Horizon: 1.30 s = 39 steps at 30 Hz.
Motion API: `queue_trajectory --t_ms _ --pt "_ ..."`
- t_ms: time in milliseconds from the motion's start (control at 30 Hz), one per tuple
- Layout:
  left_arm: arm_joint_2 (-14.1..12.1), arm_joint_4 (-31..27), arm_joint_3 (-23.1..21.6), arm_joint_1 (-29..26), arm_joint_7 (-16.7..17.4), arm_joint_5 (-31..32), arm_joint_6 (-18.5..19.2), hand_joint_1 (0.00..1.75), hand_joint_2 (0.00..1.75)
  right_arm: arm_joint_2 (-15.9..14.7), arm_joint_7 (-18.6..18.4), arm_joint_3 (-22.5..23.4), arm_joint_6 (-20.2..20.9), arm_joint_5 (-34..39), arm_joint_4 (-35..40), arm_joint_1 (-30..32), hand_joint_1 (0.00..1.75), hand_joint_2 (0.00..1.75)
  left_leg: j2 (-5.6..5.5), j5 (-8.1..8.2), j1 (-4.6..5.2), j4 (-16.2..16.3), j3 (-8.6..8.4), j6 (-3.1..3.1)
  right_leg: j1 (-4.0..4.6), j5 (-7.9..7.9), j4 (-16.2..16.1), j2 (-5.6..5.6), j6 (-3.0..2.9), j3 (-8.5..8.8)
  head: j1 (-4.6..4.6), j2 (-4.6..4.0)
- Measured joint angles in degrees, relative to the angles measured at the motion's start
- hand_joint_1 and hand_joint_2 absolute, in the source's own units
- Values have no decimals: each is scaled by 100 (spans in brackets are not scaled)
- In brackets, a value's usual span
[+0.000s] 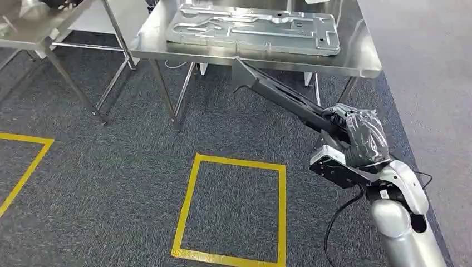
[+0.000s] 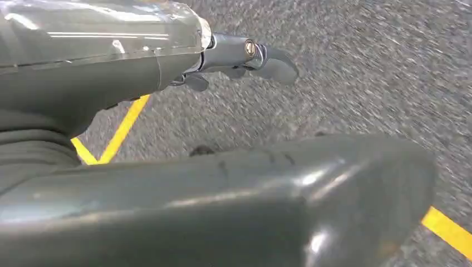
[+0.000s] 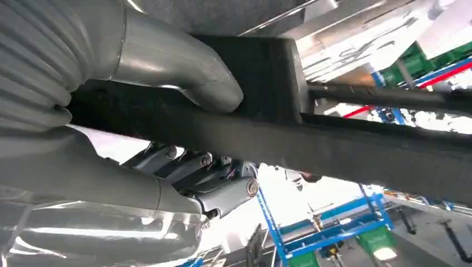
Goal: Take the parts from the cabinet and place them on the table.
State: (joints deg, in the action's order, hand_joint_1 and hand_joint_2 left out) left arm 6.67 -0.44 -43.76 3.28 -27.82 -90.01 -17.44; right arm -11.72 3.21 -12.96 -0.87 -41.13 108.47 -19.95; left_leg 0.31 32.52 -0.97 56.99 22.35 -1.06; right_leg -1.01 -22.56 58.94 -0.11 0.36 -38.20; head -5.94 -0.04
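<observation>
- Here, my right hand (image 1: 362, 139) gripped a long dark part (image 1: 278, 92); in the right wrist view my thumb (image 3: 183, 67) lay over one face of the bar (image 3: 267, 133) and my fingers (image 3: 211, 178) curled under the other.
- The part ran away from that hand, forward and toward my left, and its far tip lay right at the near edge of the steel counter (image 1: 356, 61), at or just under the rim; I could not tell whether it touched.
- So the counter lay ahead of my right hand, along the part's own long axis, and higher than the hand; I judged the coming move would need the far end lifted over that edge.
- On the counter, beyond the tip, lay a flat grey sheet-metal panel (image 1: 256, 28) with cut-outs; bare steel showed on the hand's side of it, near the right corner.
- My left hand (image 2: 245, 55) hung over the grey carpet and a yellow floor line (image 2: 119, 130), fingers loose and holding nothing, so the right was the only hand close to the job.
- A second counter (image 1: 33, 28) stood well off to my left.
</observation>
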Motion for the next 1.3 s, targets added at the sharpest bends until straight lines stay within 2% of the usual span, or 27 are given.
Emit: queue_trajectory --t_ms 67,100,167,200,233,267,300,367,400,467,533,600,667,700,733,767,800,867,900,1000,1033,1067,1133,1200,1233,1267,1300 --pt "-9 0 -24 29 -7 0 31 0 0 0 0 -4 -9 -24 -2 -55 175 175 -9 -138 -22 815 441 -7 -12 -108 -82 10 -96 171 -2 0" --pt "-13 0 -33 30 -7 2 44 0 0 0 0 -2 -9 -28 -4 -91 175 175 -11 -15 -23 1277 762 -13 -9 -170 -88 11 -128 240 0 0" --pt "-24 0 -44 19 -4 0 70 0 0 2 -7 -9 -9 -66 -17 -120 175 175 -12 515 -15 1810 1277 -26 10 -311 -90 44 -156 395 -2 0" --pt "-31 0 -50 9 -4 0 90 0 0 2 -11 -20 -7 -85 -22 -120 175 175 -12 739 -15 1842 1431 -21 26 -383 -90 62 -159 487 -2 0" --pt "-35 0 -55 -1 -4 0 110 0 0 2 -18 -22 -4 -96 -28 -118 175 175 -11 809 -12 1714 1518 4 41 -465 -90 84 -158 597 0 0" --pt "-48 0 -59 -11 -4 0 118 0 0 2 -29 -22 0 -103 -33 -119 175 175 -12 636 0 1397 1541 49 56 -559 -91 90 -158 726 -2 0" --pt "-52 0 -63 -20 -4 0 131 0 0 2 -28 -24 4 -107 -33 -122 175 175 -17 269 29 1030 1528 105 73 -637 -92 92 -155 835 -2 0" --pt "-118 18 -70 -63 -9 2 160 0 0 2 -35 -28 13 -114 -68 -147 175 175 -49 -949 125 285 1625 246 109 -783 -47 110 -122 955 0 0" --pt "-116 18 -74 -61 -2 -2 175 0 0 4 -39 -44 42 -114 -76 -137 175 175 -72 -821 122 316 1597 230 103 -831 -88 157 -73 952 0 0" --pt "-116 17 -83 -50 -7 -2 219 0 0 4 -85 -50 70 -111 -79 -160 175 175 -78 -849 121 239 1534 275 101 -838 -46 155 -15 1008 6 0" --pt "-107 11 -90 -19 -4 0 254 0 0 9 -175 -39 66 124 -76 -187 175 175 -85 -835 81 154 1352 330 78 -832 47 128 44 1007 2 0" --pt "-127 11 -98 2 8 0 265 0 0 63 -258 39 33 877 -74 -185 175 175 -86 -754 75 100 1190 382 63 -895 767 70 102 607 4 0" --pt "-127 11 -129 1 46 0 271 0 0 96 -275 101 -99 1474 -74 -137 175 175 -87 -637 74 90 1071 377 28 -1274 1471 64 157 59 4 0" --pt "-127 11 -151 -1 57 2 274 0 0 101 -264 133 -184 1706 -74 -92 175 175 -93 -571 70 91 987 375 10 -1423 1606 57 182 -128 4 0" --pt "-127 9 -179 -10 70 0 274 0 0 101 -230 172 -223 1933 -76 -59 175 175 -159 -505 63 92 898 357 -5 -1422 1530 50 201 -202 4 0" --pt "-127 9 -195 -13 83 0 273 0 0 101 -192 206 -223 2088 -76 -47 175 175 -179 -433 53 92 802 331 -19 -1267 1275 48 198 -184 4 0" --pt "-129 9 -210 -11 83 0 273 0 0 98 -153 236 -230 2111 -76 -51 175 175 -195 -356 44 92 688 310 -33 -947 843 51 217 -86 4 0" --pt "-133 11 -221 -26 83 -2 267 0 0 79 -129 284 -286 1826 -93 -46 175 175 -243 -216 34 69 558 257 -76 47 -1 166 227 103 6 0" --pt "-140 9 -223 -5 85 -2 265 0 0 61 -129 306 -326 1720 -111 -42 175 175 -287 -178 35 67 511 213 -18 -143 -2 154 180 77 6 0" --pt "-138 2 -234 -4 87 0 271 0 0 39 -175 326 -317 1604 -116 -15 175 175 -306 -186 40 31 392 94 16 -160 -60 99 -1 189 30 0" --pt "-146 2 -238 -3 90 0 278 0 0 39 -186 326 -317 1552 -113 -8 175 175 -294 -147 31 78 399 74 -21 -165 -94 86 -32 297 30 0" --pt "-146 2 -245 1 87 0 286 0 0 37 -199 326 -317 1506 -116 -9 175 175 -207 -145 28 322 467 80 -16 -211 -112 48 -81 381 28 0" --pt "-146 2 -267 17 90 4 311 0 0 35 -251 328 -321 1499 -124 -10 175 175 -115 75 26 1172 1006 51 9 -306 -112 -5 -135 465 24 0" --pt "-146 2 -297 13 96 2 335 0 0 35 -291 330 -328 1513 -153 -8 175 175 -97 453 28 1838 1546 15 39 -421 -112 -37 -157 579 24 0" --pt "-149 2 -321 0 96 2 346 0 0 35 -330 341 -334 1549 -162 -8 175 175 -93 443 29 1845 1659 31 53 -475 -112 -43 -156 650 24 0" --pt "-157 2 -343 -15 96 2 352 0 0 35 -359 367 -337 1596 -175 -5 175 175 -89 290 32 1637 1664 59 66 -534 -112 -54 -156 731 24 0" --pt "-164 2 -363 -26 96 0 361 0 0 33 -372 396 -341 1655 -175 -4 175 175 -82 -4 38 1233 1580 83 80 -597 -113 -65 -153 821 24 0"
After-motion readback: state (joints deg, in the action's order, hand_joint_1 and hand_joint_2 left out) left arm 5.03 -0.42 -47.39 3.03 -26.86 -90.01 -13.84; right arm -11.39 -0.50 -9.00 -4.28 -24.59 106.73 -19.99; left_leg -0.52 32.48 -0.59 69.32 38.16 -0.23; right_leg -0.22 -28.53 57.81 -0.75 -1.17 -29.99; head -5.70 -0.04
